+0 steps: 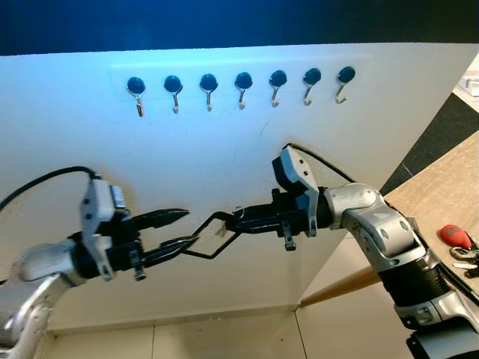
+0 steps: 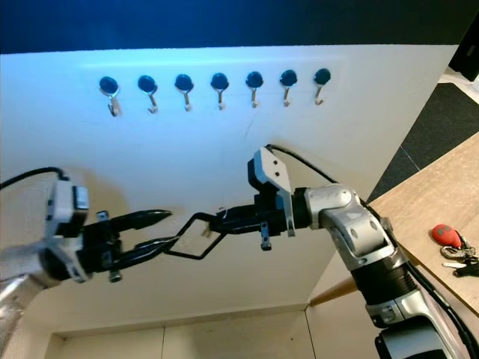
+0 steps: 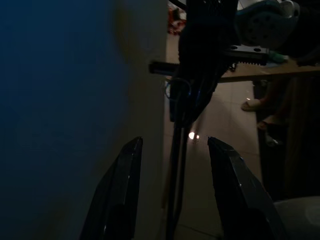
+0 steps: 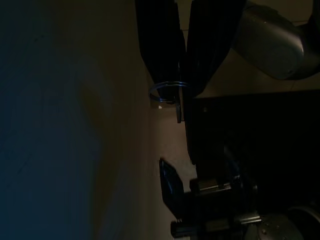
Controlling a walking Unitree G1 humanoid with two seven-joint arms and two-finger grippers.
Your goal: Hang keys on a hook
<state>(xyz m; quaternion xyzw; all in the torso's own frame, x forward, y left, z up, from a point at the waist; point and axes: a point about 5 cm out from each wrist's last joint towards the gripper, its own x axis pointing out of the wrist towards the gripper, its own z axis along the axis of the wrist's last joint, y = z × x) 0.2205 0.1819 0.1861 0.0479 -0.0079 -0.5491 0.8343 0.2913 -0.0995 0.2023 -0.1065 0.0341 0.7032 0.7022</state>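
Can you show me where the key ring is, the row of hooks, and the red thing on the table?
key ring [image 4: 169,93], right wrist view, on the thin metal loop.
row of hooks [image 1: 242,87], left eye view, on the middle hook.
red thing [image 1: 454,235], left eye view, on its red top.

Both arms are built of rounded, glossy silver metal housings joined by black ribbed collars, with the right arm's elbow segment ringed by a band of small dark screws and ending below in a black cylindrical section. Each wrist carries a boxy grey camera module fed by a thin black cable that loops away along the arm. The left two-finger black gripper [image 1: 171,229] and the right two-finger black gripper [image 1: 238,221] have long, slender, glossy black fingers tapering to pointed tips, mounted on black blocks.
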